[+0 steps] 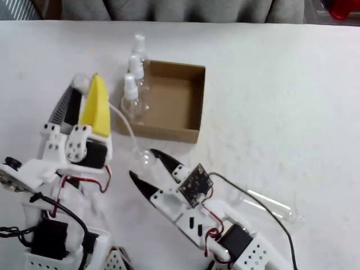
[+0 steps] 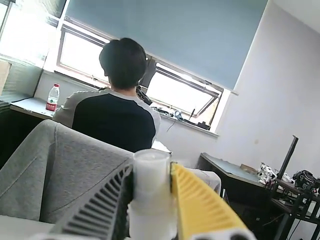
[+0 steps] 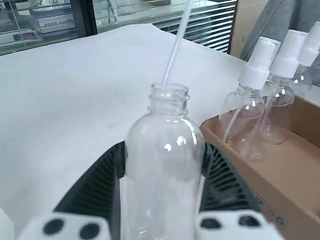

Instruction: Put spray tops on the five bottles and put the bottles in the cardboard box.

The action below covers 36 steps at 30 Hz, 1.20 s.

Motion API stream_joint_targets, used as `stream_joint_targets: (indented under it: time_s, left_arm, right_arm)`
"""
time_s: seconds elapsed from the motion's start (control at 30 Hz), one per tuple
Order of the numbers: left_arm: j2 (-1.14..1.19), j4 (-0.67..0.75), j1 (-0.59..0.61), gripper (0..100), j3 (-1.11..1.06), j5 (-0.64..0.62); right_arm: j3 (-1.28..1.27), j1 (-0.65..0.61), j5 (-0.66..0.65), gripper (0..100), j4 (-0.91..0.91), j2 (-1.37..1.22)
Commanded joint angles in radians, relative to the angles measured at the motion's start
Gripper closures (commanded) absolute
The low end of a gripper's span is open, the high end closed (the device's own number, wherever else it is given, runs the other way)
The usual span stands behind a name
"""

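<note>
Hard to see: bottle [image 3: 162, 165] clamped in right gripper [image 1: 143, 163]. Spray top [image 2: 150, 200] clamped in left gripper [image 2: 151, 172]. At 4 o'clock, second bottle [image 1: 281, 211] lying beside right arm [image 1: 225, 225]; cardboard box [image 1: 169, 134] at 12.

Broad free passage over the bare worktop [image 1: 281, 84] right of and beyond the cardboard box [image 1: 169, 133]. Left wall of the box lined by three capped bottles [image 1: 133, 102] in a row, barring entry from that side; rest of the box floor bare, reachable from above. Before the front-left corner, narrowed by the right tool [image 1: 142, 163] clamped round an upright open bottle [image 3: 162, 165]. Crossed there by the dip tube [image 1: 127, 128] slanting from the spray top [image 1: 81, 83], gripped in the left tool [image 1: 85, 85], to the bottle's mouth. Left of the box, taken up by the left arm [image 1: 73, 146]. Lying bottle [image 1: 267, 207] close beside the right arm [image 1: 225, 230].
</note>
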<state>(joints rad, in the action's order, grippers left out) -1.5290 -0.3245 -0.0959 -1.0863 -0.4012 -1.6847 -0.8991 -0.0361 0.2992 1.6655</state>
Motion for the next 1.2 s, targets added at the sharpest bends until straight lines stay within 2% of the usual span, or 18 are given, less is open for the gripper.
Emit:
stream_joint_targets:
  time_s: [0.0,0.33,0.43,0.6,0.77,1.17]
  left_arm:
    - [-0.012,-0.043,0.016,98,0.080,-0.009]
    - [-0.013,-0.083,0.015,98,0.080,-0.015]
    - [-0.013,-0.146,0.005,98,0.081,-0.017]
    - [-0.013,-0.281,-0.088,98,0.084,-0.017]
    - [-0.013,-0.354,-0.122,98,0.071,-0.015]
    - [-0.015,-0.362,-0.124,98,-0.078,-0.018]
  right_arm:
    - [-0.011,-0.001,-0.012,98.2,0.001,0.013]
    - [-0.011,-0.001,-0.012,98.2,0.001,0.013]
    - [-0.011,-0.001,-0.012,98.2,0.001,0.013]
    - [-0.011,-0.001,-0.012,98.2,0.001,0.013]
    - [-0.011,-0.001,-0.012,98.2,0.001,0.013]
    - [-0.011,-0.001,-0.012,98.2,0.001,0.013]
